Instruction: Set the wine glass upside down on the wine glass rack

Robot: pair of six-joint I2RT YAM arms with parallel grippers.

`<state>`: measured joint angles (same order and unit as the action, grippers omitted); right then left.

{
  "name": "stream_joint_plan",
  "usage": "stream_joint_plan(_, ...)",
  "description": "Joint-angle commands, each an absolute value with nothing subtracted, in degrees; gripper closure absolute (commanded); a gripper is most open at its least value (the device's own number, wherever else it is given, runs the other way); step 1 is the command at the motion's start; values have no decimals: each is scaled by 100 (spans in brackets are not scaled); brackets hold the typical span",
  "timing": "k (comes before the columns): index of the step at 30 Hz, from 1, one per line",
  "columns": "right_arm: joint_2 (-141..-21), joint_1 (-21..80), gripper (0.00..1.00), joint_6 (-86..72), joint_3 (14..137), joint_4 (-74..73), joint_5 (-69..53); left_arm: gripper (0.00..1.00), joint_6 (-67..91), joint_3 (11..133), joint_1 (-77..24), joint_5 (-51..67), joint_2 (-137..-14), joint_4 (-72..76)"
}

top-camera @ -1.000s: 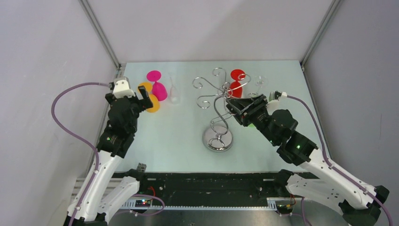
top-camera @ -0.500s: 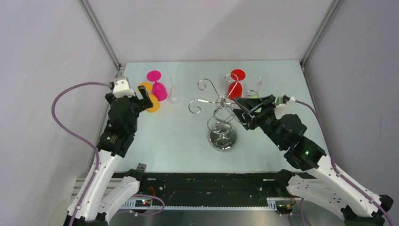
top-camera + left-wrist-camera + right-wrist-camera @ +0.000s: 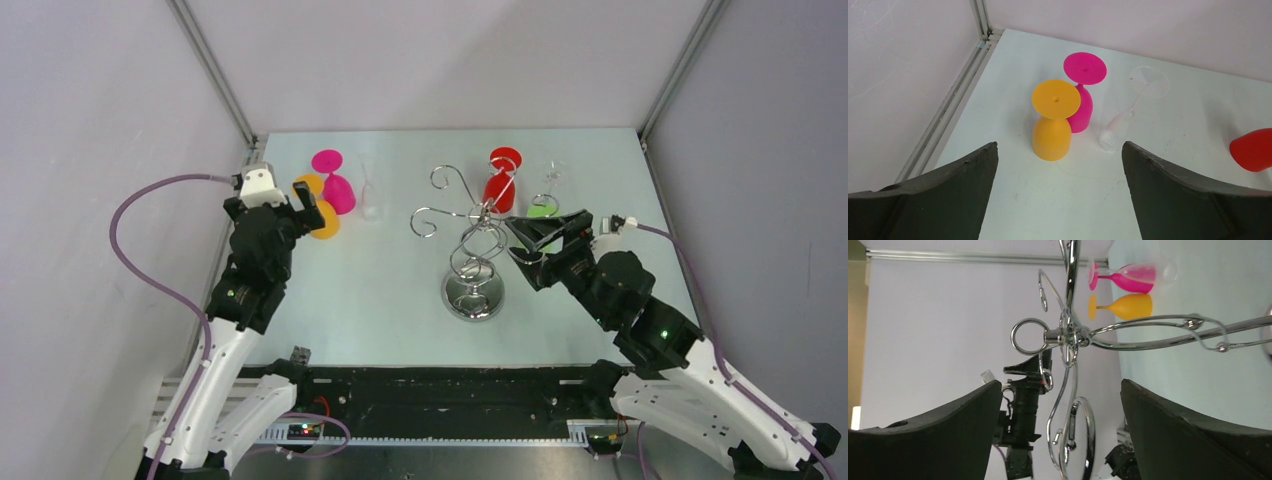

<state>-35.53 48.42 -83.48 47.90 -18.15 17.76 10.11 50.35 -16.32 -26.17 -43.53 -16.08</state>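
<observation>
Top external view gives us the rack (image 3: pixel 474 248) standing on its round base in the middle of the bench (image 3: pixel 380 300), curled arms spread on top. Our right hand (image 3: pixel 516 241) sits just beside those arms, fingers apart, gripping nothing. Our left hand (image 3: pixel 311 208) hovers with fingers wide over the orange glass (image 3: pixel 1052 125), upside down right beside the pink glass (image 3: pixel 1082 95). A clear glass (image 3: pixel 1113 132) stands near them. Behind the rack we see a red glass (image 3: pixel 500 185), upside down.
</observation>
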Motion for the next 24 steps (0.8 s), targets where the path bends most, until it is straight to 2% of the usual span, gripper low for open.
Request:
stream_joint_plan(1, -3262, 4864, 7, -8087, 4805, -2313, 2392, 2, 1094, 4999, -1584, -2535, -4397, -1563)
stream_joint_plan(7, -2843, 4833, 4, -7594, 4823, -2780, 2921, 2, 1122, 5022, -1569, -2485, -4458, -1566)
stream_joint_plan(10, -2627, 4805, 4, -7434, 4954, -3419, 3443, 0, 1133, 5046, -1565, -2439, -4527, -1583)
stream_joint_plan(17, -2340, 4392, 8, -6711, 5107, -4296, 4286, 5, 1251, 5209, -1574, -1945, -4884, -1682)
stream_joint_plan(20, -2406, 3882, 10, -6146, 5121, -4332, 4184, 6, 1317, 5325, -1581, -1712, -5039, -1741)
stream_joint_plan(24, -2939, 2635, 12, -5637, 5141, -4226, 2912, 5, 1346, 5559, -1708, -1592, -5166, -1886)
